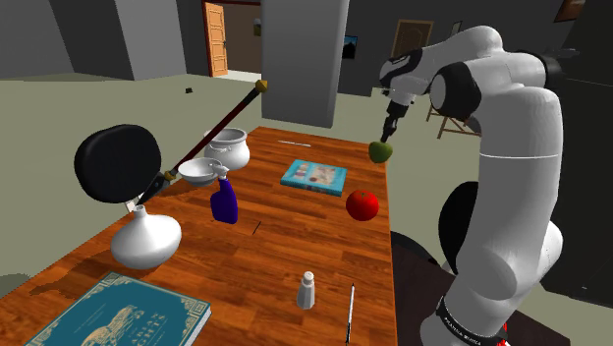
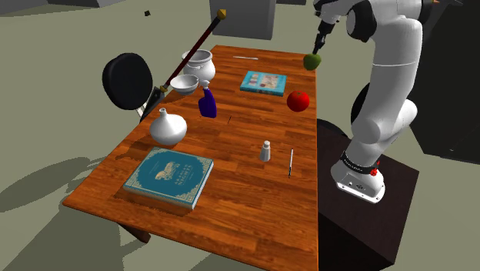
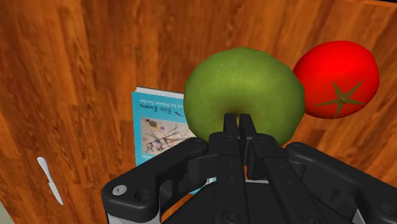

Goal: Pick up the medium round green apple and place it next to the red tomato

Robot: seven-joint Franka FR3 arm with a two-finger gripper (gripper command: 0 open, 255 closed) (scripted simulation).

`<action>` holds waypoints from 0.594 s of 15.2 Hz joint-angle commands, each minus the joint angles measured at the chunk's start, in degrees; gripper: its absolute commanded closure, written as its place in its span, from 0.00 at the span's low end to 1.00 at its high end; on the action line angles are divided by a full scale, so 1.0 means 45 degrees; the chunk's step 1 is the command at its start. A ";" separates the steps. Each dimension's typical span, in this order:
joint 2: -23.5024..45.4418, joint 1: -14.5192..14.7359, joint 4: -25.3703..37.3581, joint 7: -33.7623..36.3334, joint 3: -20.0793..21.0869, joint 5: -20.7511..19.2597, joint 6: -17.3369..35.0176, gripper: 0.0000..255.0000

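The green apple (image 1: 380, 151) is at the table's far corner on the shoulder view's right, directly under my gripper (image 1: 389, 131). In the wrist view the apple (image 3: 245, 89) sits at the tips of my gripper (image 3: 238, 121), whose fingers are drawn close together with nothing between them. I cannot tell whether the apple rests on the wood or hangs just above it. The red tomato (image 1: 362, 204) lies nearer the stand along the same table edge, a short way from the apple. Both also show in the second exterior view, the apple (image 2: 311, 61) beyond the tomato (image 2: 298, 100), under the gripper (image 2: 318, 40).
A light blue book (image 1: 314, 176) lies beside the tomato. A blue bottle (image 1: 225, 201), a white bowl (image 1: 203, 170), a white pot (image 1: 231, 147), a white vase (image 1: 145, 240), a salt shaker (image 1: 306, 290), a pen (image 1: 350, 313) and a large teal book (image 1: 123, 315) share the wooden table (image 1: 285, 236).
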 commanded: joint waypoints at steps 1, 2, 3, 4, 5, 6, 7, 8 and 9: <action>0.0701 -0.0478 0.0659 -0.0415 0.0056 0.0401 -0.0144 1.00; 0.0730 -0.0476 0.0529 -0.0456 0.0079 0.0430 0.0006 1.00; 0.0762 -0.0473 0.0403 -0.0498 0.0099 0.0464 0.0154 1.00; 0.0799 -0.0469 0.0282 -0.0543 0.0117 0.0501 0.0300 1.00; 0.0838 -0.0466 0.0164 -0.0588 0.0135 0.0541 0.0445 1.00; 0.0879 -0.0464 0.0049 -0.0634 0.0154 0.0582 0.0588 1.00; 0.0924 -0.0464 -0.0061 -0.0680 0.0174 0.0625 0.0730 1.00; 0.0971 -0.0465 -0.0168 -0.0728 0.0195 0.0670 0.0871 1.00; 0.1020 -0.0468 -0.0271 -0.0776 0.0217 0.0717 0.1010 1.00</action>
